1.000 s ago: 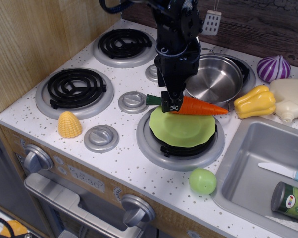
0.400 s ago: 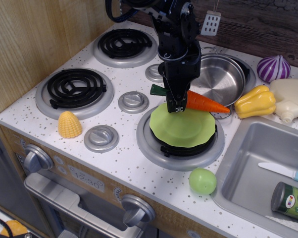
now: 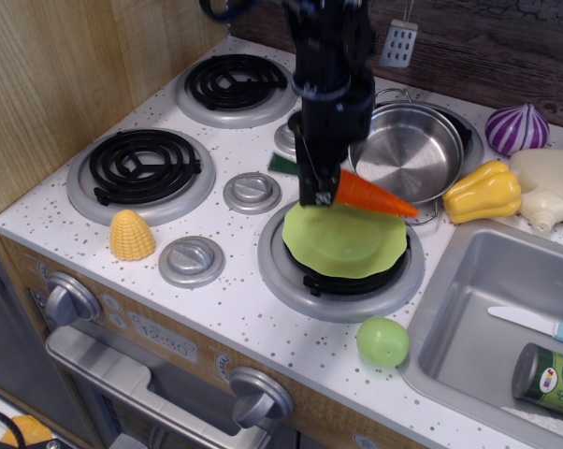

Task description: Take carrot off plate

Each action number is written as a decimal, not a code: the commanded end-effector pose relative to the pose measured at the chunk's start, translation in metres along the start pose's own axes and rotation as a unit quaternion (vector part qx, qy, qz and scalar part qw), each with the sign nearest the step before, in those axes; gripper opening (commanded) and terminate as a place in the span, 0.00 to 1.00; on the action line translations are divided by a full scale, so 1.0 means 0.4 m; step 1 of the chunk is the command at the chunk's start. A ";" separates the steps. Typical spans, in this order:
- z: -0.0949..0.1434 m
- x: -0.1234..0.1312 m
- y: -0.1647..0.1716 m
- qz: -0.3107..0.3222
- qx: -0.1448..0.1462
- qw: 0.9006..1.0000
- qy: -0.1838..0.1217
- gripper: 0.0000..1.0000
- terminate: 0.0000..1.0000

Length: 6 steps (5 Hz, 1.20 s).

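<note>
The orange carrot [image 3: 373,195] hangs in the air above the far edge of the light green plate [image 3: 345,239], tilted, with its tip pointing right and down and its dark green stem end [image 3: 283,164] poking out left of the arm. My gripper [image 3: 319,192] is shut on the carrot near its thick end and holds it clear of the plate. The plate rests on the front right burner.
A steel pot [image 3: 408,150] stands just behind the plate. A yellow pepper [image 3: 481,193], a purple onion [image 3: 516,128] and a white bottle [image 3: 549,187] lie to the right. A corn cob [image 3: 131,235] lies at front left, a green ball fruit [image 3: 382,340] in front, a sink [image 3: 506,327] at right.
The gripper has barely moved, and the carrot is still just over the plate. The carrot now tilts more, tip downward.
</note>
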<state>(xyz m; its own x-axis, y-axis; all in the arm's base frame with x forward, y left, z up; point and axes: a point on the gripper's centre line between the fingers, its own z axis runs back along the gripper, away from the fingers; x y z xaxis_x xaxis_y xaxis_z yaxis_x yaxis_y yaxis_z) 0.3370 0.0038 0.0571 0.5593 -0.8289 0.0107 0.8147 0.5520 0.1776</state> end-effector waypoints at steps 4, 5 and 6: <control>-0.011 -0.221 0.060 -0.165 0.011 0.986 -0.032 0.00 0.00; -0.029 -0.223 0.071 -0.220 0.015 0.975 -0.040 1.00 0.00; -0.029 -0.223 0.071 -0.220 0.015 0.975 -0.040 1.00 0.00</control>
<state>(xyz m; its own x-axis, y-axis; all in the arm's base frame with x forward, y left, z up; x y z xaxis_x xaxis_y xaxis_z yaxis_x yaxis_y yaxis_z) 0.3039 0.0886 0.0388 0.1658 -0.9860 0.0202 0.9717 0.1668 0.1670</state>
